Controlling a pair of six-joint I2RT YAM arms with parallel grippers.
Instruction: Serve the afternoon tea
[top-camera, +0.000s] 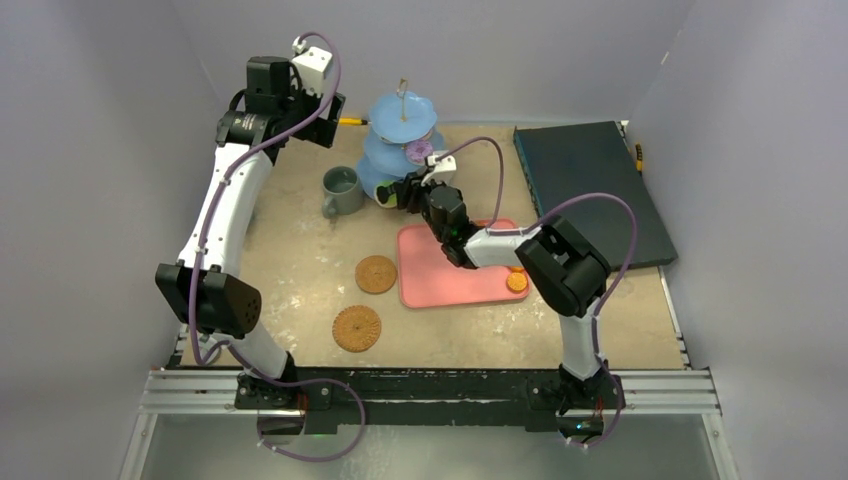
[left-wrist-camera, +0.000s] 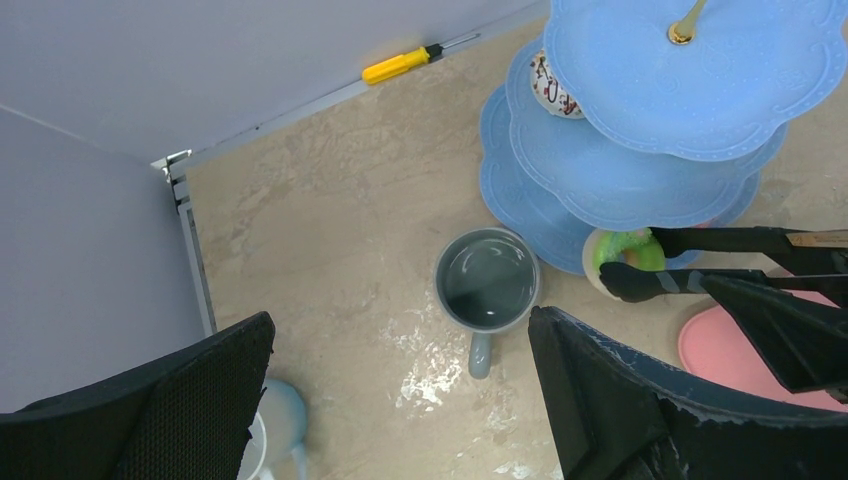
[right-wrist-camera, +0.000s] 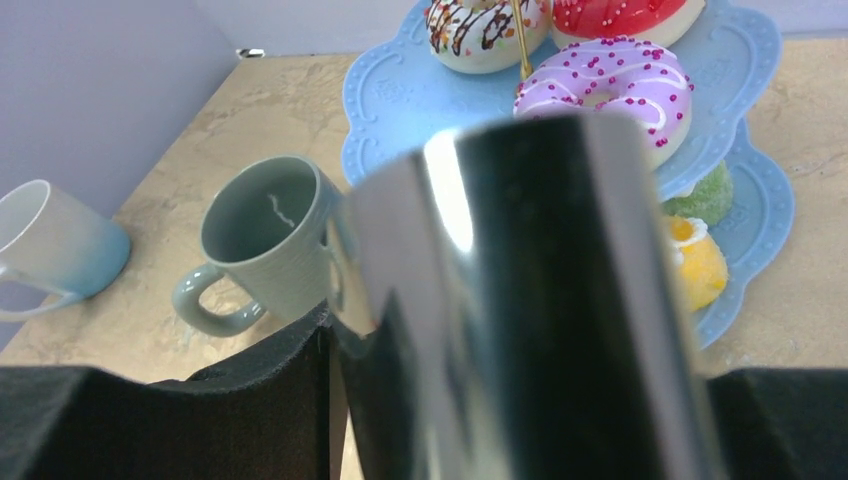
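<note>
The blue three-tier stand (top-camera: 403, 140) at the back carries several doughnuts, among them a purple one (right-wrist-camera: 605, 85) and a red one (right-wrist-camera: 620, 15). My right gripper (top-camera: 432, 195) is shut on the black tongs (left-wrist-camera: 720, 260). The tongs' tips pinch a green doughnut (left-wrist-camera: 625, 250) at the rim of the stand's bottom tier. Left of the stand is the grey-green mug (top-camera: 343, 190), and the white mug (left-wrist-camera: 275, 430) lies further left. My left gripper (left-wrist-camera: 400, 330) hangs open and empty high above the grey-green mug. Two woven coasters (top-camera: 376, 274) (top-camera: 357, 328) lie near the front.
The pink tray (top-camera: 450, 280) holds a round orange thing (top-camera: 517, 282) under the right arm. A dark board (top-camera: 590, 190) fills the back right. A yellow screwdriver (left-wrist-camera: 400, 66) lies along the back wall. Walls close in on three sides.
</note>
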